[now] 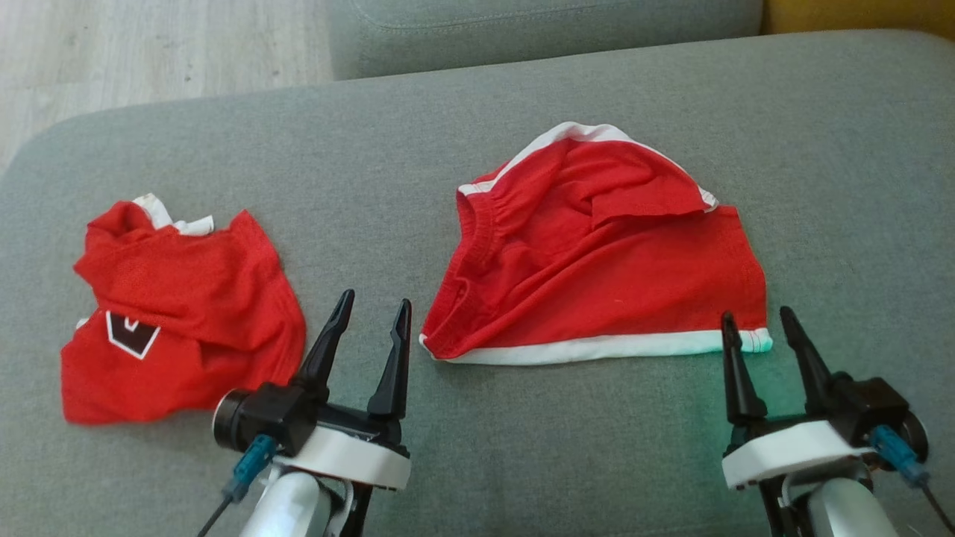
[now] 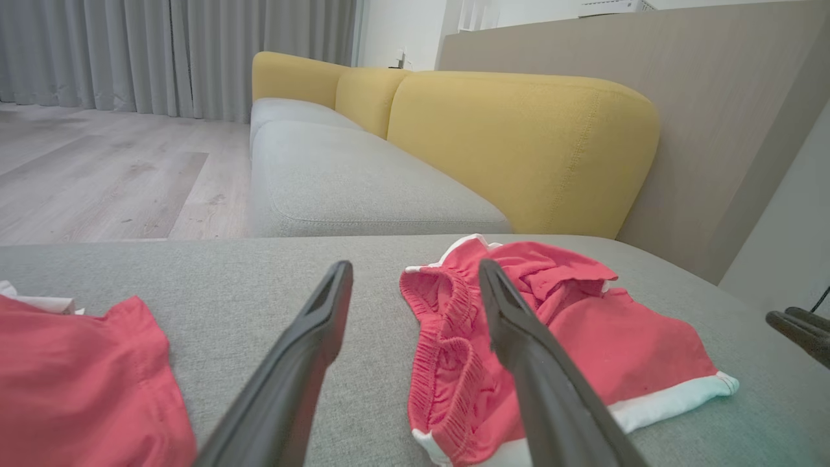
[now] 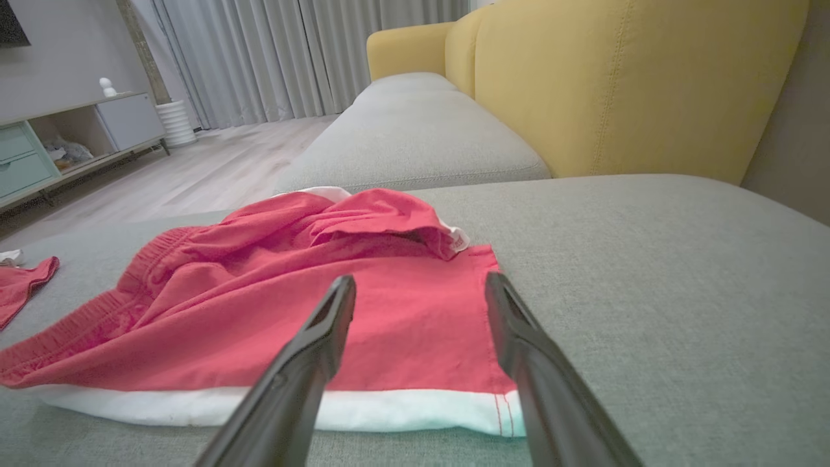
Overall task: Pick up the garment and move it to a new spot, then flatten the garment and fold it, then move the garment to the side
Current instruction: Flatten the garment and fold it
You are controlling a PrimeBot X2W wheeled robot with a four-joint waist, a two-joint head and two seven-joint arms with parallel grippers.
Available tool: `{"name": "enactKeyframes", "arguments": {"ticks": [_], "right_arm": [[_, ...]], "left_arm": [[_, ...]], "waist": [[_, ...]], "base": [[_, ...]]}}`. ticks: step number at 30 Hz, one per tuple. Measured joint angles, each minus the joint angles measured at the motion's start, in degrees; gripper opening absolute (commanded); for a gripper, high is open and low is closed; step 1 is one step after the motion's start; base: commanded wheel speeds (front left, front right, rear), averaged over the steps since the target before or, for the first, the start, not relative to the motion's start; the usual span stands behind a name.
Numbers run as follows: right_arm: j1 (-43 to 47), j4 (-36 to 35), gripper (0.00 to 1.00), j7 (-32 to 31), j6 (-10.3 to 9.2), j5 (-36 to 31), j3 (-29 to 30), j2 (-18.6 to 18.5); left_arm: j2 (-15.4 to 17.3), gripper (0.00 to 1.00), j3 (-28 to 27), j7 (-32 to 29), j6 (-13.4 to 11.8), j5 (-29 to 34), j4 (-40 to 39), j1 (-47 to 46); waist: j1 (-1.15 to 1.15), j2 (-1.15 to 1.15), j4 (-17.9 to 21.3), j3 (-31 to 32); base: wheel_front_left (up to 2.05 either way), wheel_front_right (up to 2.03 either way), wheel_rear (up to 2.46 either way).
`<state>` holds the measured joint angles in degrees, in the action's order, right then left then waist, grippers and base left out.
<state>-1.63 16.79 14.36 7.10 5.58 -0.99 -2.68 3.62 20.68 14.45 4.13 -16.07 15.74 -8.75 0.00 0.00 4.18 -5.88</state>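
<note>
The shorts (image 1: 597,276) were judged light, limp, best pinched at the white hem (image 1: 597,347); left gripper (image 1: 376,298) and right gripper (image 1: 757,313) were spread wide, empty.

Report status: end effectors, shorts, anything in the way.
Left end effector open, empty. Right end effector open, empty, by hem corner. Shorts on cushion, top rumpled. Jersey apart, to the left.

Red shorts (image 1: 597,253), white band along the hem and side. Under the shorts, grey woven cushion (image 1: 477,462). Left of the shorts, red mesh jersey (image 1: 179,313), white collar trim, black-and-white badge. Beyond the shorts, mustard-yellow backrest (image 2: 519,143), pale wood-grain floor (image 1: 112,52), grey pleated curtains (image 2: 162,52). Nearer than the shorts, left gripper (image 1: 376,298) and right gripper (image 1: 757,313): black fingers (image 1: 325,354), white cuffs, blue plugs.
</note>
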Motion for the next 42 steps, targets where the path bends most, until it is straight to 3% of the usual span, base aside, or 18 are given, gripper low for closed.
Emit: {"name": "enactKeyframes", "arguments": {"ticks": [13,23,24,25,26,30,37,42], "right_arm": [[-6.12,13.0,1.0,-4.86,0.0,-1.07,8.08,0.1],[-9.96,21.5,0.98,-5.81,0.0,-1.58,9.1,0.1],[-10.45,21.99,0.8,-5.8,0.0,-1.58,9.1,0.09],[-10.91,22.49,0.47,-5.72,0.0,-1.63,9.1,0.09],[-11.16,22.81,0.0,-5.2,0.01,-1.78,9.09,0.1],[-11.26,23.05,0.0,-4.44,0.01,-2.86,9.55,0.12],[-11.26,22.59,0.0,-3.07,0.01,-4.78,15.88,0.13],[-11.33,22.53,0.0,-2.96,0.01,-5.73,18.18,0.13]], "left_arm": [[-0.27,1.0,0.18,0.0,0.73,0.16,0.21,-0.39],[-0.31,1.0,0.21,0.0,1.0,0.49,0.43,-1.68],[-0.32,1.0,0.21,0.0,1.0,0.49,0.45,-1.68],[-0.31,1.0,0.2,0.0,1.0,0.49,0.47,-1.68],[-0.32,1.0,0.19,0.0,1.0,0.51,0.47,-1.68],[-0.31,1.0,0.12,0.0,1.0,0.52,0.59,-1.65],[-0.11,1.0,1.81,0.0,1.72,1.7,1.98,-1.65],[1.22,1.0,7.24,-0.73,2.6,3.02,4.2,-2.77]], "waist": [[0.0,0.0,-0.96,-2.18],[0.0,0.0,-2.71,-3.5],[0.0,0.0,-2.76,-3.5],[0.0,0.0,-2.77,-3.48],[0.0,0.0,-2.73,-3.45],[0.0,0.0,-2.39,-3.16],[0.0,0.0,-1.15,-2.42],[0.0,0.0,-0.59,-2.72]], "base": [[0.0,0.0,0.0],[0.0,0.0,0.0],[0.0,0.0,0.0],[0.0,0.0,0.0],[0.0,0.0,0.0],[0.0,0.0,0.0],[0.0,0.0,0.0],[0.0,0.0,0.0]]}}
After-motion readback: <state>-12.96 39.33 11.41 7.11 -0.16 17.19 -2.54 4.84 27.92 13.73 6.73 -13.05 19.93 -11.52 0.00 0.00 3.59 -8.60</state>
